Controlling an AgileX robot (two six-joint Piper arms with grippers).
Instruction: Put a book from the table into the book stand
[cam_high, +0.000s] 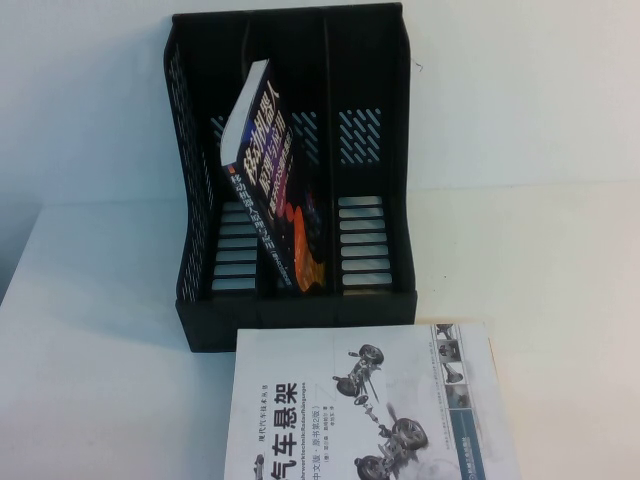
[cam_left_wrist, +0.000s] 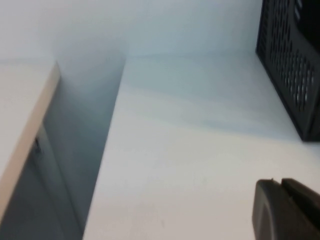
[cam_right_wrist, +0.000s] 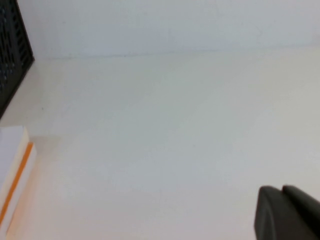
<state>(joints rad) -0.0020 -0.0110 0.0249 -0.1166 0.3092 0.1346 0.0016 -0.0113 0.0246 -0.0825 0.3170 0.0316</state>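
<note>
Table (cam_high: 90, 330): white, one. Bare surface runs wide to the left and right of the stand; its left edge shows in the left wrist view, dropping to a gap beside a second pale surface.

Stand (cam_high: 290, 310): black, one, three compartments, at the middle back of the table, open side toward the robot. Left and right compartments hold nothing visible. The middle compartment holds one dark book (cam_high: 262, 140), tilted, its top corner leaning toward the left compartment and rising above the divider.

Book (cam_high: 365, 400): white cover, grey suspension drawings, black title; one. Lies flat on the table just in front of the stand, its far edge touching or overlapping the stand's front lip; its near end runs out of the high view. Beneath it an orange-edged white book (cam_right_wrist: 15, 177) shows at its right side.

Books counted: three.

Left gripper (cam_left_wrist: 287, 210): over the bare table left of the stand, near nothing; only a dark tip shows, jaws closed on nothing.

Right gripper (cam_right_wrist: 287, 212): over the bare table right of the books; jaws likewise closed on nothing.
</note>
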